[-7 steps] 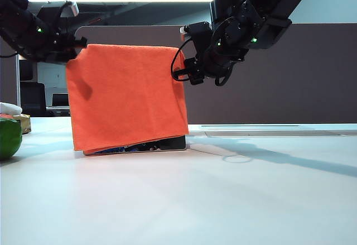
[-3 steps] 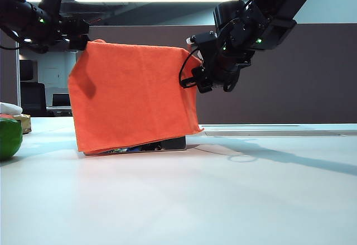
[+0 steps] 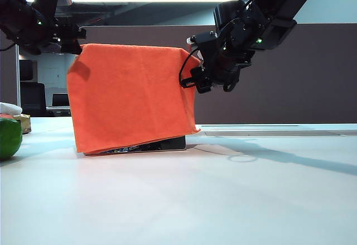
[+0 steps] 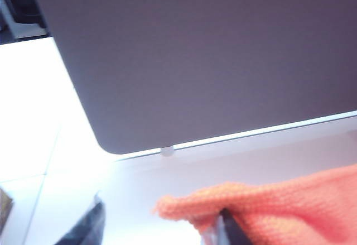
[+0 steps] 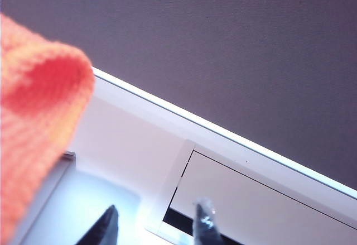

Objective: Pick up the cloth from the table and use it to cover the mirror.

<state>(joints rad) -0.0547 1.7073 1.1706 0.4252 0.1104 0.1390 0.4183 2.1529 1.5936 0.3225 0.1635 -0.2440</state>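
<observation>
Cloth [image 3: 131, 97] draped over mirror [image 3: 167, 144] on table [image 3: 223, 200], frame centre-left. Left gripper [image 3: 70, 38] spread, at cloth's upper-left corner; right gripper [image 3: 195, 80] spread, empty, beside cloth's upper-right edge.

exterior: low, table-level, frontal | wrists: close, facing partition [image 4: 212, 55] | shared: cloth [image 3: 131, 97]

The cloth [image 3: 131, 97] hides nearly all the mirror [image 3: 167, 144]; the left claw [image 3: 72, 38] is perhaps open.

One cloth [image 3: 131, 97], one mirror [image 3: 167, 144], one table [image 3: 223, 200], two end effectors, left [image 3: 75, 38], right [image 3: 195, 77], one green ball [image 3: 8, 138]
</observation>
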